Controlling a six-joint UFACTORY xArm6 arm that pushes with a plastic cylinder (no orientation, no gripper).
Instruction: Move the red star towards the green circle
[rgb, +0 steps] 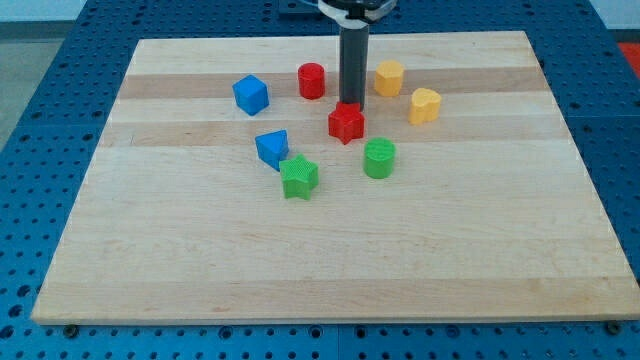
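My tip (351, 103) sits at the top edge of the red star (346, 123), seemingly touching it, no pincer on this rod, and the star is just up-left of the green circle (379, 158), near but apart.

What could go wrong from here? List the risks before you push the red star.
My tip sits at the top edge of the red star, while the green circle lies toward the view's lower right. Pushing straight down could miss it. An off-centre push on the star's points could spin it toward the green star.
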